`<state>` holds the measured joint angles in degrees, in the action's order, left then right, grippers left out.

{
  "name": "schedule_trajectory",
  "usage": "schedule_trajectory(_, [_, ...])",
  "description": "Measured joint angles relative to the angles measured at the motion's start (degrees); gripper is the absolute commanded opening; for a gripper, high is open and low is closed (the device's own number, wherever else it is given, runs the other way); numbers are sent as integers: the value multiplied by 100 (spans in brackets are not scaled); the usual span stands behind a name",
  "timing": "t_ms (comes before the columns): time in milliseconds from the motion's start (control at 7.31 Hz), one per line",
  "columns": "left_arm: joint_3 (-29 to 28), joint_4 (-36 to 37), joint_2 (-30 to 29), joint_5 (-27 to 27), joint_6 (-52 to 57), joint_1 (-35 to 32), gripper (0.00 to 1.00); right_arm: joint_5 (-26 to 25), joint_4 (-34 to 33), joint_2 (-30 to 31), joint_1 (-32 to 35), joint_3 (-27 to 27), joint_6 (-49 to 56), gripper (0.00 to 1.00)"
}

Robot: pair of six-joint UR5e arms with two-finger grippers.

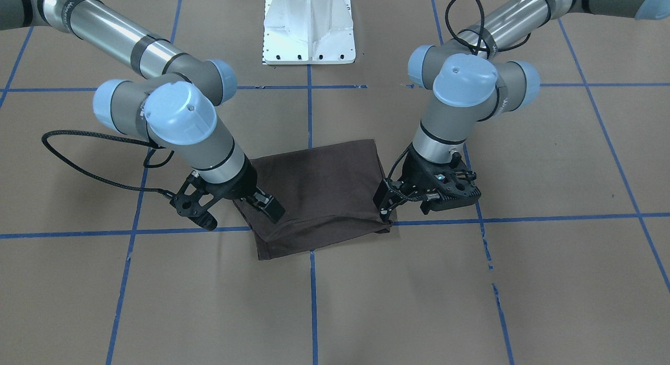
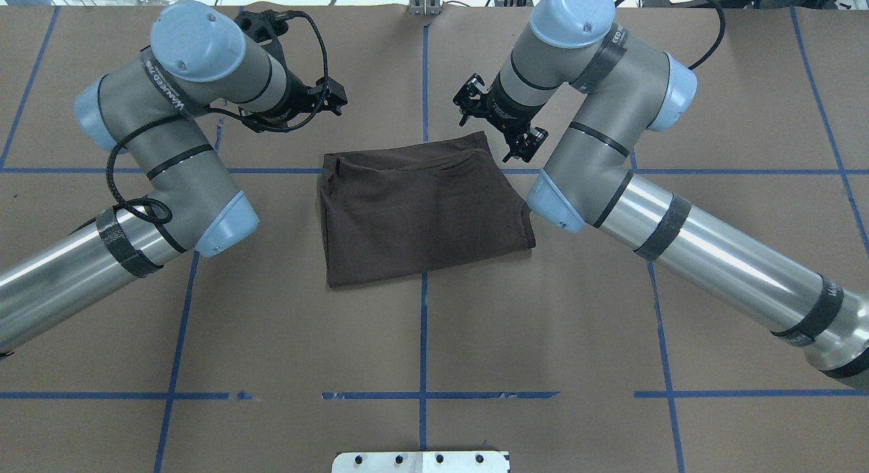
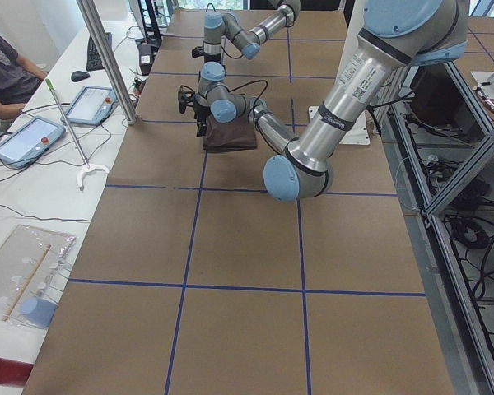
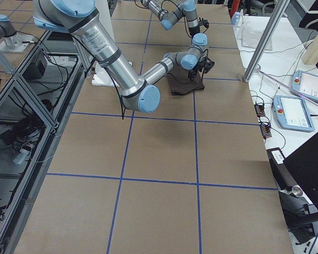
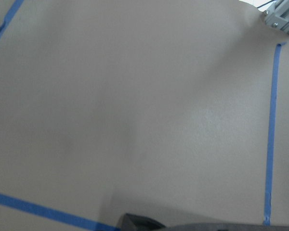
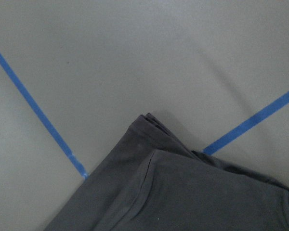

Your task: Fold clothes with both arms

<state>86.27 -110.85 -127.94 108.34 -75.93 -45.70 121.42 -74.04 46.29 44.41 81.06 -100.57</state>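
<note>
The dark grey-brown T-shirt (image 1: 319, 192) lies folded into a compact rectangle (image 2: 421, 208) in the middle of the brown table. It looks small in the side views (image 3: 229, 136) (image 4: 184, 84). My left gripper (image 1: 386, 205) hovers beside one far corner of the shirt (image 2: 333, 98) and looks open and empty. At the other far corner my right gripper (image 1: 269, 207) is over the shirt's edge (image 2: 523, 145), open with nothing between its fingers. The right wrist view shows a layered shirt corner (image 6: 183, 192) on the table. The left wrist view shows mostly bare table, with the shirt's edge at the bottom.
The white pedestal base (image 1: 309, 35) stands at the robot's side of the table (image 2: 421, 461). Blue tape lines (image 2: 422, 303) grid the surface. A seated person (image 3: 4, 74) and tablets (image 3: 86, 105) (image 4: 294, 111) are on the benches beyond the table ends.
</note>
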Motion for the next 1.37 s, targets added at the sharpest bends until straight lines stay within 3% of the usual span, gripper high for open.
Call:
schedule_trajectory(274, [314, 64, 196, 278, 381, -291, 100, 100, -376, 112, -37, 578, 224, 100])
schedule_trajectory(547, [1155, 132, 1029, 654, 1166, -696, 100, 51, -1373, 161, 79, 1090, 1458, 100])
schedule_trajectory(821, [1778, 317, 1938, 800, 2526, -1277, 100, 32, -2272, 486, 596, 1447, 3603, 100])
schedule_trajectory(1369, [1897, 933, 3124, 1022, 6349, -3125, 100, 636, -2486, 2462, 2567, 1724, 7998, 100])
